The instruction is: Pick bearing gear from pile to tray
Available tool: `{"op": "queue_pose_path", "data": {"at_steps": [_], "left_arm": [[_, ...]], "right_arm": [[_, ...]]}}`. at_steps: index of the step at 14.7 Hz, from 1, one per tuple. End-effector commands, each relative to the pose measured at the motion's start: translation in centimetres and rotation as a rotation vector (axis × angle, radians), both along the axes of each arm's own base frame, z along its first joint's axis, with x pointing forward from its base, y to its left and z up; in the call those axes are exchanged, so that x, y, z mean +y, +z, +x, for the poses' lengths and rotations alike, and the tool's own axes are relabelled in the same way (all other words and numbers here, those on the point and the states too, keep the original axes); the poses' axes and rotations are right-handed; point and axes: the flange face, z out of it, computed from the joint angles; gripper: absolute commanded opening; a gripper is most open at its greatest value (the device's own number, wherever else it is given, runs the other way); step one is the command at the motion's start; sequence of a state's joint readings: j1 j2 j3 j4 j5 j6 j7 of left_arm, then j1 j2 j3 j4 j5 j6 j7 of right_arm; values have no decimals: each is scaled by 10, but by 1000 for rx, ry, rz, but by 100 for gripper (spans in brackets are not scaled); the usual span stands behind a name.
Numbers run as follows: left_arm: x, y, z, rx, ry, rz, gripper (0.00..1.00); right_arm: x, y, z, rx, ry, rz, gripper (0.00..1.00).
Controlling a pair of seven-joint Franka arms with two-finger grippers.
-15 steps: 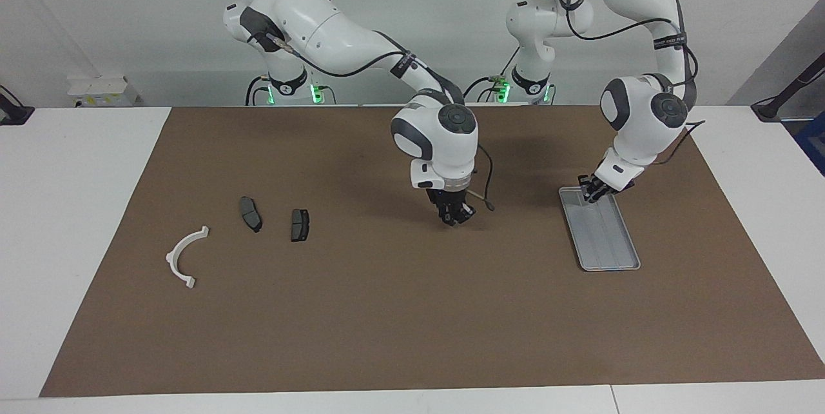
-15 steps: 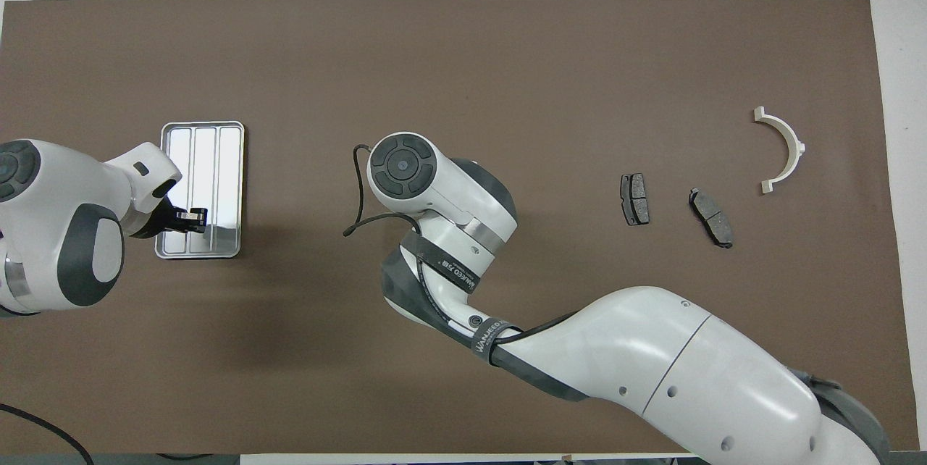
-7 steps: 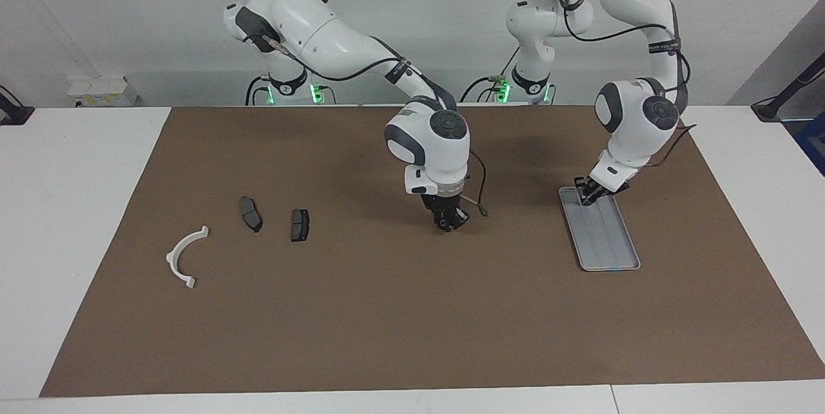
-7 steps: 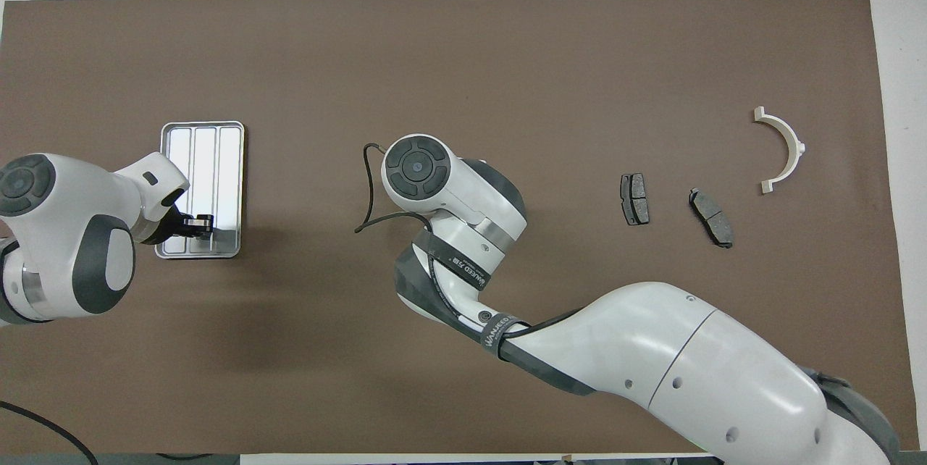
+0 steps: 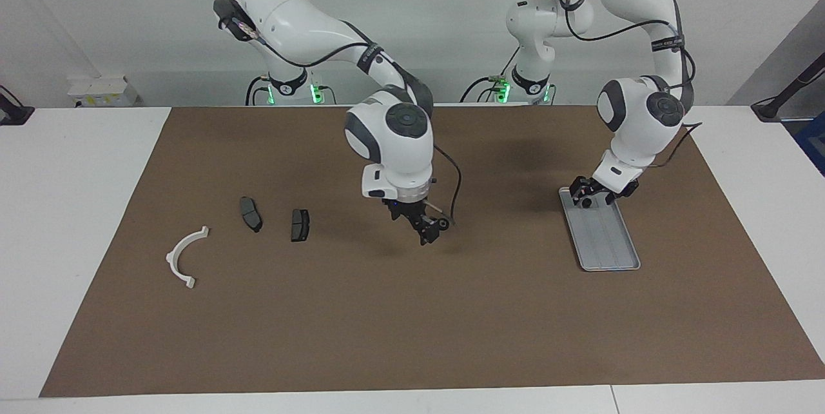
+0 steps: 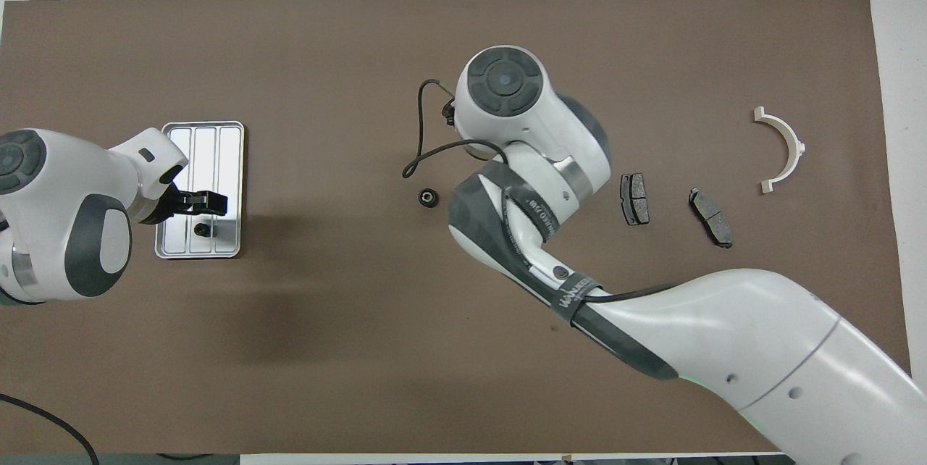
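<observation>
Left gripper (image 5: 588, 193), fingers spread, hangs over the tray (image 5: 609, 246), a small black bearing (image 6: 203, 229) apparently just released onto its floor.

Left gripper (image 5: 587, 195) now open, small black piece (image 6: 203, 229) dropped in tray (image 6: 205, 255); right gripper (image 5: 430, 231) shifted toward brake pads (image 5: 300, 225)

Left gripper (image 5: 588, 195) low over the tray (image 5: 609, 246) end nearest the robots, right gripper (image 5: 427, 231) raised mid-mat, two brake pads (image 5: 251, 213) and a white half-ring (image 5: 184, 256) toward the right arm's end.
</observation>
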State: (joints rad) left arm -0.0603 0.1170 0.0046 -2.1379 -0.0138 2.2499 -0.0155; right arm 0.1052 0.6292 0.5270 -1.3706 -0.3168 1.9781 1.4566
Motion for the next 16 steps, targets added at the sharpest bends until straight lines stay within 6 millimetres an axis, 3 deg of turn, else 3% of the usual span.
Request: {"op": "queue_pose_path", "data": {"at_steps": [1, 3, 5, 6, 8, 10, 12, 16], "left_arm": [[-91, 30, 29, -16, 112, -14, 100], [-158, 43, 35, -42, 200, -27, 100], [-240, 49, 44, 26, 200, 8, 100], [-285, 39, 43, 34, 234, 27, 100], [-336, 22, 23, 26, 248, 30, 100], [-357, 1, 2, 7, 259, 17, 100], [-354, -23, -10, -23, 283, -11, 100], [-339, -41, -21, -23, 285, -8, 100]], "right_arm": [[-71, 43, 10, 42, 145, -2, 100], [-132, 60, 22, 53, 325, -27, 100], [-192, 67, 33, 61, 480, -35, 100], [-218, 69, 37, 64, 539, -38, 100], [-257, 70, 41, 72, 629, -39, 100], [-290, 68, 42, 84, 694, -37, 100], [-313, 68, 43, 83, 721, -39, 100], [-319, 69, 43, 77, 711, -50, 100]]}}
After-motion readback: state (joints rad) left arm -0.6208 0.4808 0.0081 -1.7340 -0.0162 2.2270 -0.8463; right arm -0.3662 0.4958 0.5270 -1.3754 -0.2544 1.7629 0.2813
